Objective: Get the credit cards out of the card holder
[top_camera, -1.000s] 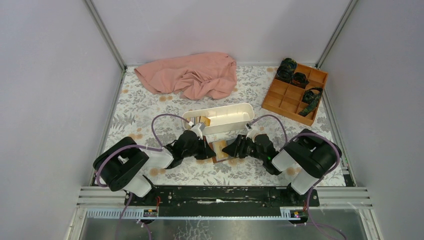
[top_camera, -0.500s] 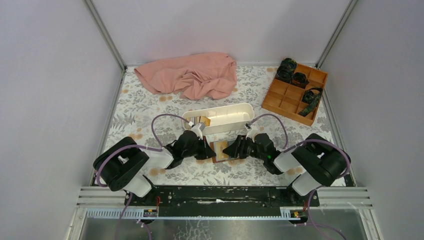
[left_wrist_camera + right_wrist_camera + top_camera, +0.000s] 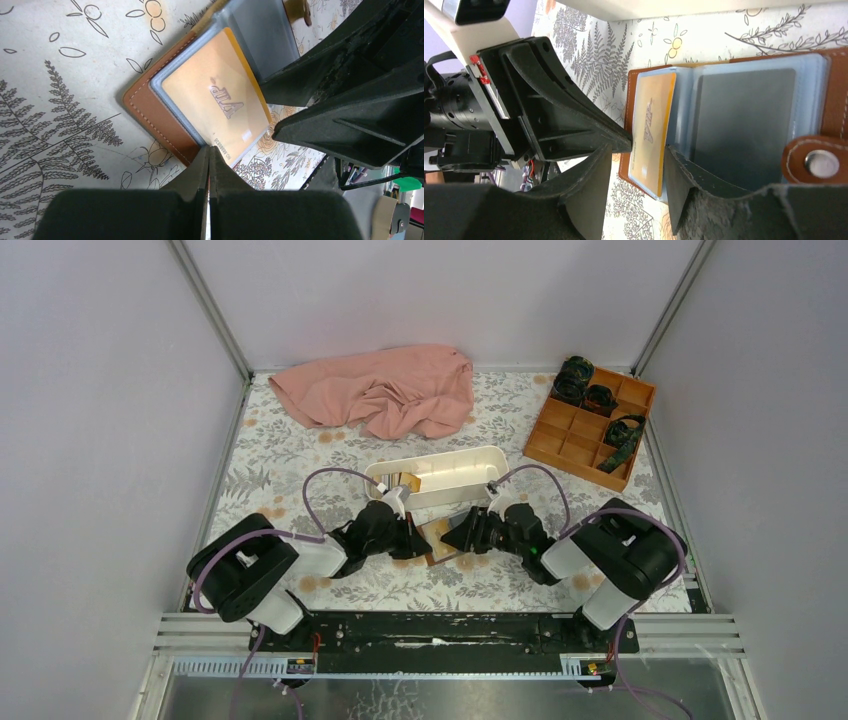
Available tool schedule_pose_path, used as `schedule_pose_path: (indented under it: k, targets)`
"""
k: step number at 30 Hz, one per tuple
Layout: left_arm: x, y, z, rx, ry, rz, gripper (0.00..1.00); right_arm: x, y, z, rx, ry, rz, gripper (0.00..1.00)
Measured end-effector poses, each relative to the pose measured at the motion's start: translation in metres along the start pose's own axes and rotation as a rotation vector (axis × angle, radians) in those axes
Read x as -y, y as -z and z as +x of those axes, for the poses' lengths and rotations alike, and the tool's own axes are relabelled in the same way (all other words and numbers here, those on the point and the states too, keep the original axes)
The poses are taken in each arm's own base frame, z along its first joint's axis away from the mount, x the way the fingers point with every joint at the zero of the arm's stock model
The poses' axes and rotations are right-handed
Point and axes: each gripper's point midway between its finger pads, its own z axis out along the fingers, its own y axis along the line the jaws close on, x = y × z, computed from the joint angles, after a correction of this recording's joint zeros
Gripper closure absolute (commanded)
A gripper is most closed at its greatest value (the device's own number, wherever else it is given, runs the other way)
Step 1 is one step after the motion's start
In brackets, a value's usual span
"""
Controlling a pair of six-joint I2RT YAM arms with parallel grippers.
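Left gripper (image 3: 209, 152): jaws pressed flat together with no gap, tips meeting at the near edge of the card holder (image 3: 150, 107); whether anything thin is pinched between them cannot be told. Right gripper (image 3: 636, 162): jaws parted, set astride the near end of the yellow-orange card (image 3: 651, 130), one finger on each side, not clamped on it. Card holder: brown stitched leather bifold, lying open and flat on the floral table cover (image 3: 280, 460) between the two grippers, just in front of the white oval tray (image 3: 470, 475). Yellow-orange card: bears silver lettering, sits in the foremost of the clear sleeves (image 3: 744, 115), its lower end protruding past the leather edge. Further sleeves: fanned toward the snap tab (image 3: 819, 162), showing a grey surface; contents not legible. Snap tab: rounded brown leather with a metal stud, at the holder's far side from the left gripper. White oval tray: long, with small objects at its left end too small to identify. Pink cloth (image 3: 380, 390): crumpled, at the far side of the table. Orange compartmented box (image 3: 580, 435): far right corner, holding dark coiled items (image 3: 575, 378) in several compartments.
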Motion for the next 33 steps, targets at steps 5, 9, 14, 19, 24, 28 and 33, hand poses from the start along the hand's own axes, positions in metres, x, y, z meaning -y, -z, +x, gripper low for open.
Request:
schedule_pose_path:
  k: [5,9,14,19,24,28,33]
  targets:
    - [0.000,0.000,0.000,0.000,0.000,0.000,1.00,0.000,-0.010,-0.003,0.013,-0.007,-0.011,0.54]
    - [0.000,0.000,0.000,0.000,0.000,-0.001,1.00,-0.001,-0.015,-0.001,0.017,-0.025,-0.027,0.57]
    - [0.000,0.000,0.000,0.000,0.000,-0.001,1.00,-0.007,-0.014,0.000,0.024,-0.040,-0.054,0.57]
    - [0.000,0.000,0.000,-0.001,0.000,-0.001,1.00,-0.016,-0.014,0.012,-0.003,-0.038,-0.079,0.58]
    - [0.000,0.000,0.000,0.000,0.000,-0.001,1.00,-0.013,-0.018,0.021,-0.016,-0.063,-0.086,0.58]
    - [0.000,0.001,0.000,0.000,0.000,-0.003,1.00,-0.014,-0.019,0.022,-0.017,-0.069,-0.092,0.58]
    - [-0.001,0.001,0.000,0.002,0.000,-0.005,1.00,-0.015,-0.017,0.023,-0.026,-0.057,-0.081,0.58]
